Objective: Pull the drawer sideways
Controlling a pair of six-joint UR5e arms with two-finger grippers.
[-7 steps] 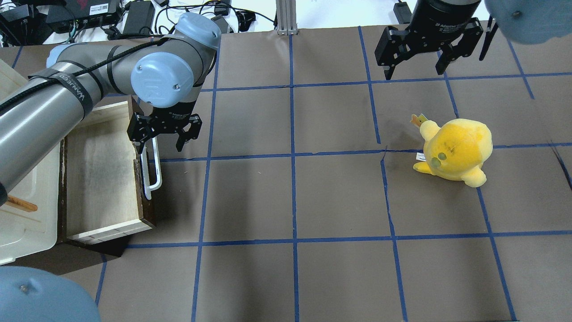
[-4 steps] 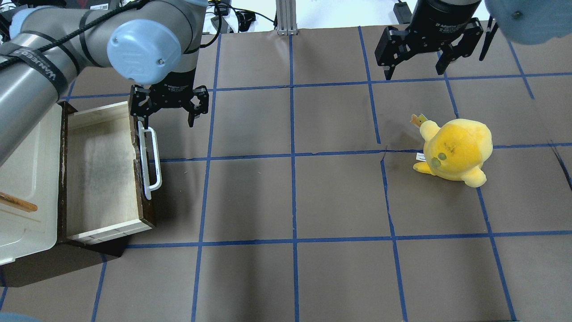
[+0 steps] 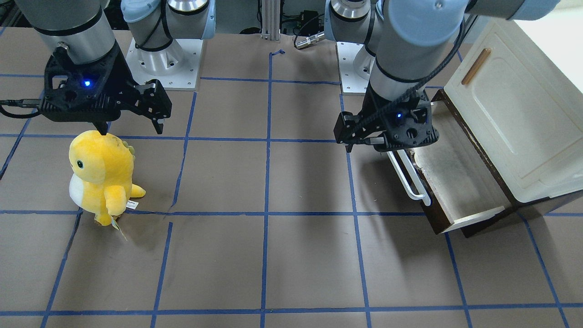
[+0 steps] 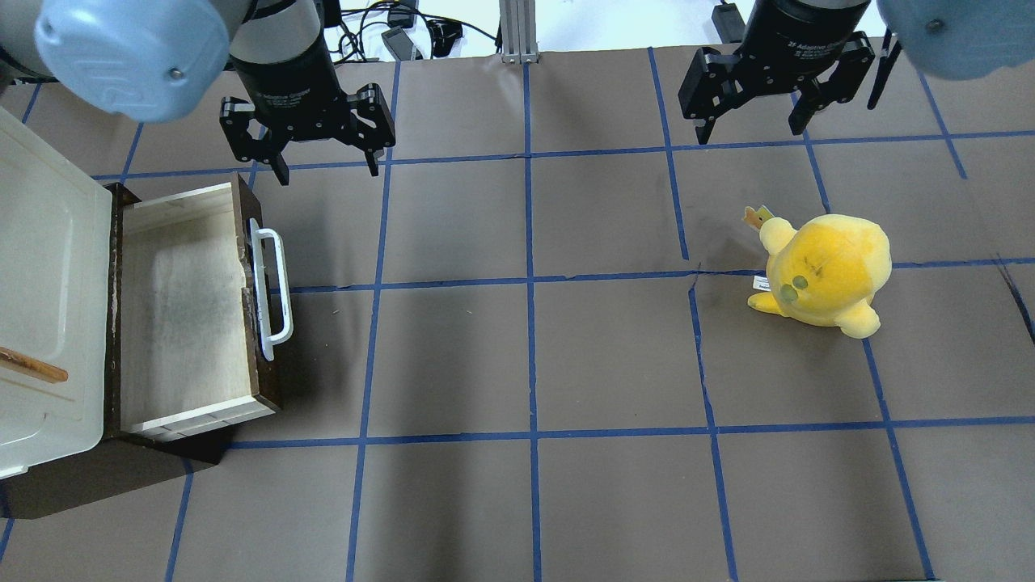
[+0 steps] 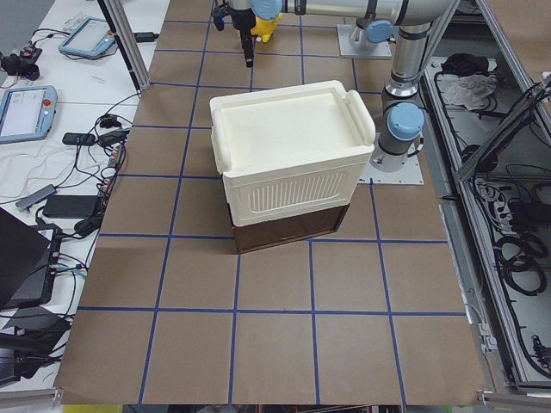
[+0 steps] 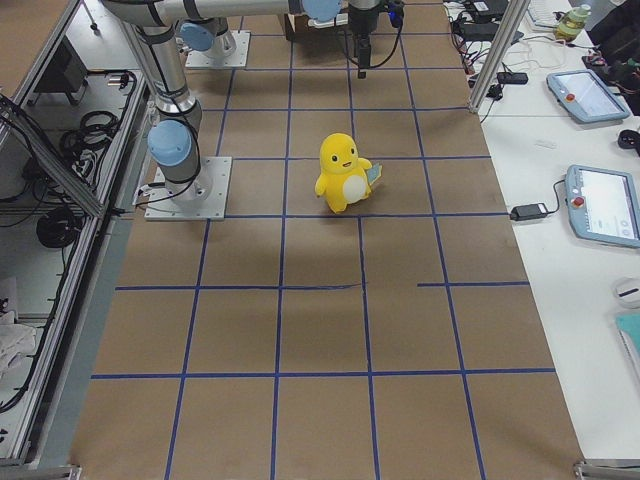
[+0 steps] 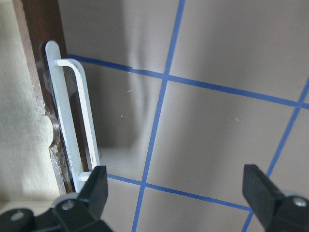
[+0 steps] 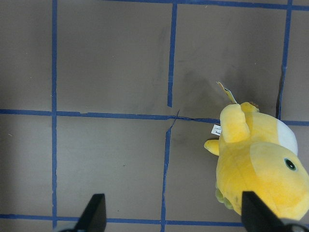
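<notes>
Gripper (image 4: 327, 166) (left, fingers (image 4: 373, 149) spread) hangs clear of drawer (image 4: 182, 307).

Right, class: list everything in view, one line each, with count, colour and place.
dark brown wooden drawer, pale inside: one, open, robot's left side.
long white bar handle: one, on drawer's front.
cream-white cabinet body: one, drawer sticks out of it.
yellow plush toy: one, white belly, standing, robot's right side.
brown paper table, blue tape grid: one, under everything.
left tool: one, black, open, raised near handle's end, apart.
right tool: one, black, open, raised near plush toy.
</notes>
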